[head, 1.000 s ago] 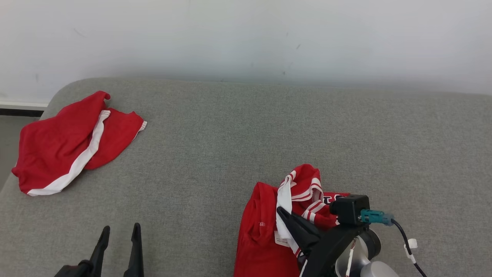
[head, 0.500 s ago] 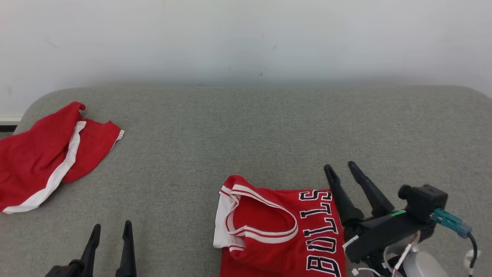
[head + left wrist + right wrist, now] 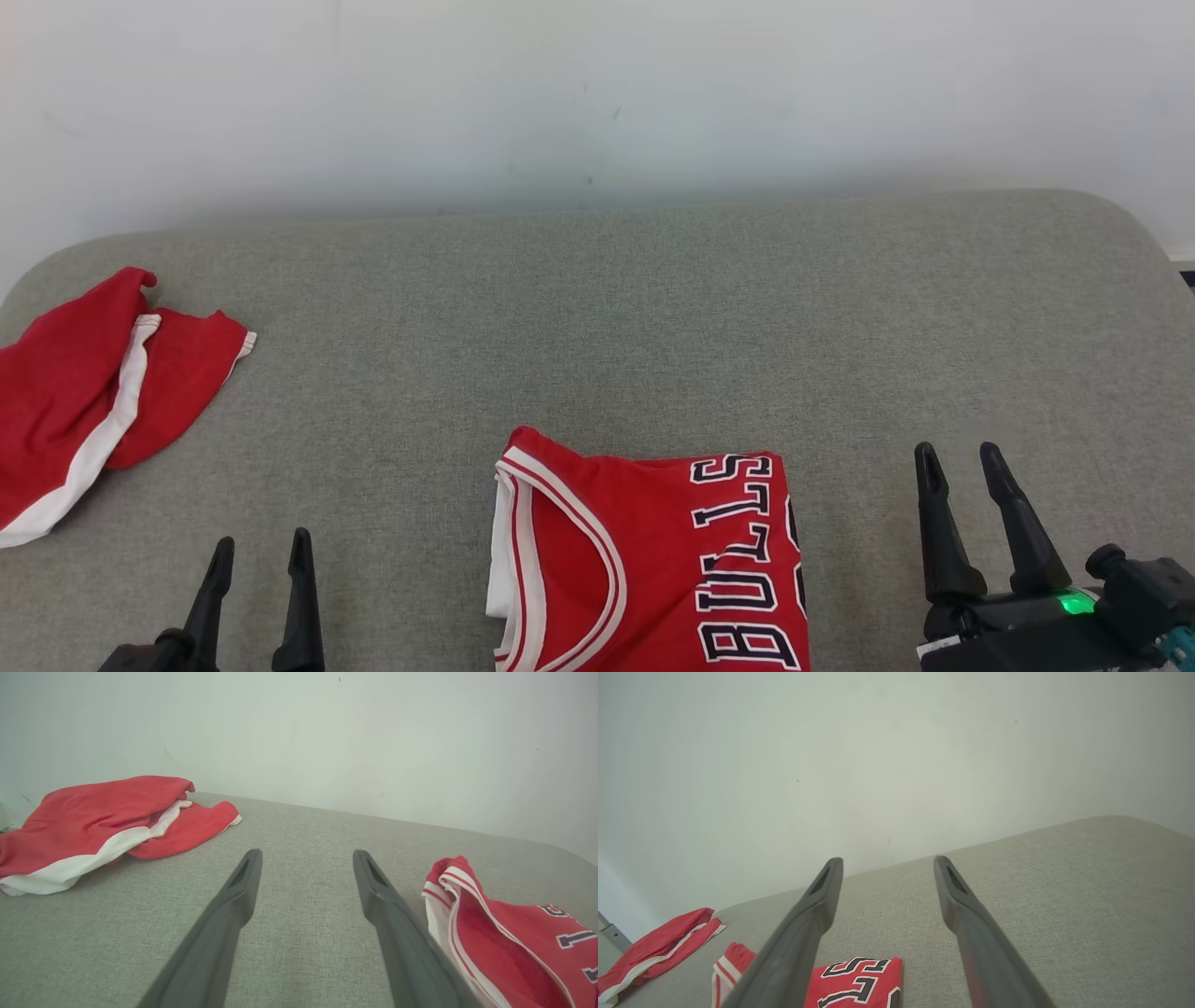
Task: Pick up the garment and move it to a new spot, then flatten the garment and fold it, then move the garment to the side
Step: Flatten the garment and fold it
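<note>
My left gripper (image 3: 262, 539) and right gripper (image 3: 956, 450) flank the folded red jersey (image 3: 635, 560), fingers apart, both empty.

A grey fabric-covered table (image 3: 597, 308) with rounded far corners stands against a white wall. A folded red jersey (image 3: 644, 569) with white trim and dark lettering lies flat at its near middle. Crumpled red shorts (image 3: 84, 411) with a white stripe lie at the left edge, well apart.

Home-like rm: grey fabric-covered table against plain white wall (image 3: 597, 84).
</note>
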Available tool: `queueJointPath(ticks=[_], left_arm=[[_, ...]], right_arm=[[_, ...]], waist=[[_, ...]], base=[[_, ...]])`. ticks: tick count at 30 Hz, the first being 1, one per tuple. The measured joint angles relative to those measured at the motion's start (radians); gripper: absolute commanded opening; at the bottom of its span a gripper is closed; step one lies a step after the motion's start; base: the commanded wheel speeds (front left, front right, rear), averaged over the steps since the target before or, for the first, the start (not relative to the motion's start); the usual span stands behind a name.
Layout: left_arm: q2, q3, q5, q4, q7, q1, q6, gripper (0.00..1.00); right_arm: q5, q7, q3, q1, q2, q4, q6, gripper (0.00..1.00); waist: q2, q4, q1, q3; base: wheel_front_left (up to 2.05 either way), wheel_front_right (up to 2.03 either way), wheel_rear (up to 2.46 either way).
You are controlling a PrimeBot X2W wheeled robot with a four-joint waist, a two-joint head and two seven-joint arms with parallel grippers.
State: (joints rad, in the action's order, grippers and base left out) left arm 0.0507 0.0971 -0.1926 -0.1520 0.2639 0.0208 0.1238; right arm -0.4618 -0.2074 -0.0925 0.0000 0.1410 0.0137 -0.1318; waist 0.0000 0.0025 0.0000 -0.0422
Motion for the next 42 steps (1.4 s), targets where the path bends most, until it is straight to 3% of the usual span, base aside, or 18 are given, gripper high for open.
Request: queueJointPath(ticks=[17,42], left_arm=[[0.0,-0.001,0.052,0.044,0.0,0.023,-0.018,1.0],[0.024,-0.007,0.038,0.036,0.0,0.045,0.001,1.0]], right_arm=[[0.147,-0.054,0.043,0.069,-0.046,0.042,0.0,1.0],[0.182,-0.057,0.032,0.088,-0.044,0.118,0.0,1.0]], waist=[[0.0,0.005,-0.0001,0.048],[0.0,0.023,0.0,0.079]], base=[[0.0,0.0,0.0],[0.0,0.0,0.0]])
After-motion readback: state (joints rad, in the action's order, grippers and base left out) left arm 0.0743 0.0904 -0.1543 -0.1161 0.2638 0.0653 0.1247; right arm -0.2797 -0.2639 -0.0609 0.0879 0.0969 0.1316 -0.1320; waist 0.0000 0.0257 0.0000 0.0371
